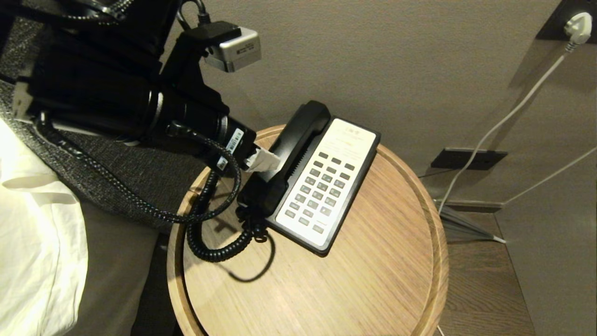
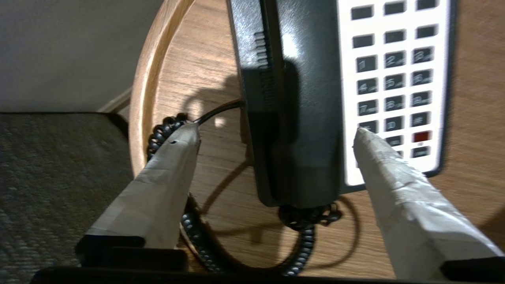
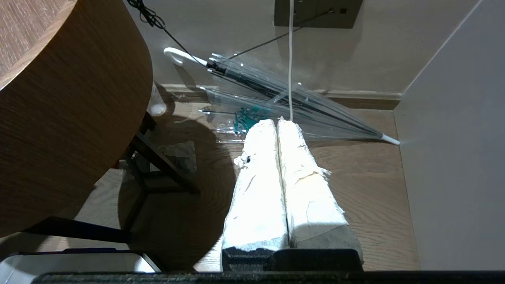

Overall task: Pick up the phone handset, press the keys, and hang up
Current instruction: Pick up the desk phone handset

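Where phone base (image 1: 326, 186) sits: round wooden table (image 1: 373, 289).

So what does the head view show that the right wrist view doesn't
Only the head view: the phone handset resting on its base, the keys, the coiled cord and the left gripper beside the handset. Only the right wrist view: the right gripper, fingers pressed together, hanging over the floor. Both: the round wooden table and the clear umbrella.

Black cylindrical left arm (image 1: 140, 112), braided cable, white-taped end effector fingers (image 2: 165, 173)
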